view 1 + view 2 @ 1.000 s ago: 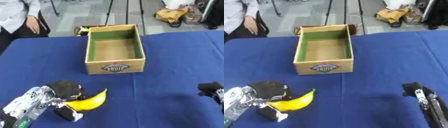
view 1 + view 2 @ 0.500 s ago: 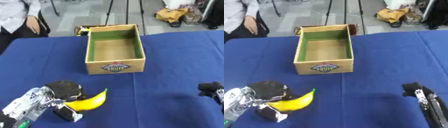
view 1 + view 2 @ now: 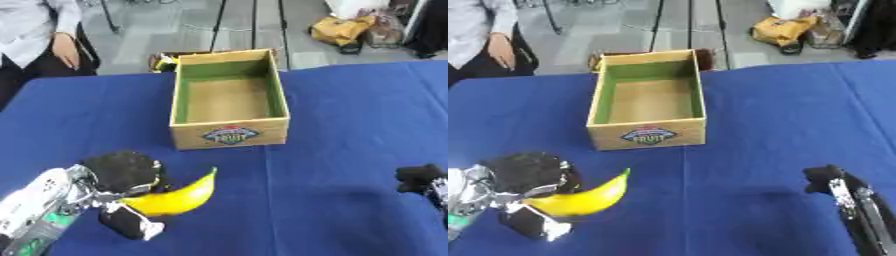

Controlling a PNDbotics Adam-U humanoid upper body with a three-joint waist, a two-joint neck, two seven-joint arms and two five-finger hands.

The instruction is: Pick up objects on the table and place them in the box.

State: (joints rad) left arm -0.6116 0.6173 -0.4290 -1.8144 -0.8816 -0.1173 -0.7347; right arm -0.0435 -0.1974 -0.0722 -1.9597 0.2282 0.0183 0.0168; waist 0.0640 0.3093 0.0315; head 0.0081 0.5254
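While the left hand (image 3: 118,172) is clasping the banana (image 3: 175,196) between curled fingers and thumb, it should be lifting straight before carrying toward the box (image 3: 230,135) ahead of the fingers; the right hand (image 3: 833,182) is resting, fingers unclear.

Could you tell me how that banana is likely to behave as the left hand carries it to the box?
The banana looks stiff and curved, so it should keep its shape. Its smooth skin may slip or pivot, since the left hand holds only one end. It probably won't bruise if dropped into the box.
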